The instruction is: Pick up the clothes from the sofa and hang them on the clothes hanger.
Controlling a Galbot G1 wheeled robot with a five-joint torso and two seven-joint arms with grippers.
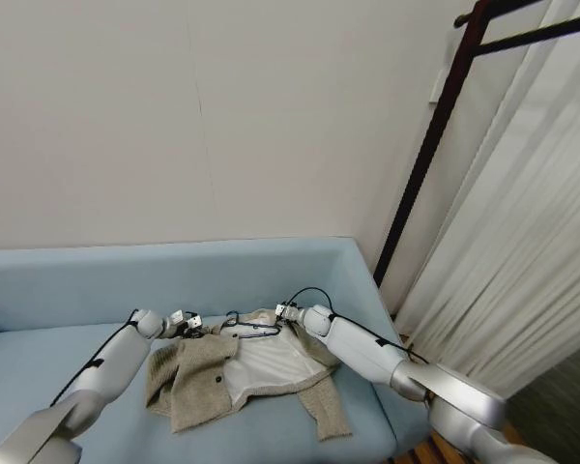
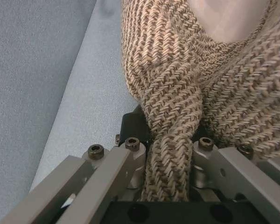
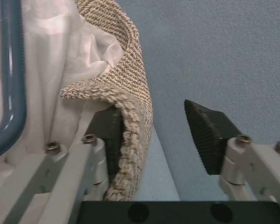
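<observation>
A beige knitted cardigan [image 1: 237, 372] with white lining lies spread on the blue sofa [image 1: 39, 367], with a hanger [image 1: 254, 331] tucked in at its collar. My left gripper [image 1: 189, 324] is at the cardigan's left shoulder. In the left wrist view, the left gripper [image 2: 170, 156] is shut on a fold of the knit [image 2: 170, 116]. My right gripper [image 1: 286, 311] is at the right shoulder. In the right wrist view, the right gripper [image 3: 151, 121] stands open, the knitted hem [image 3: 133, 116] resting against one pad, beside the blue hanger [image 3: 11, 79].
A dark clothes rack [image 1: 435, 145] rises behind the sofa's right end, its bar high at the top right. Pale curtains [image 1: 522, 251] hang to the right. The sofa back [image 1: 174, 275] runs just behind both grippers, and a bare wall stands above it.
</observation>
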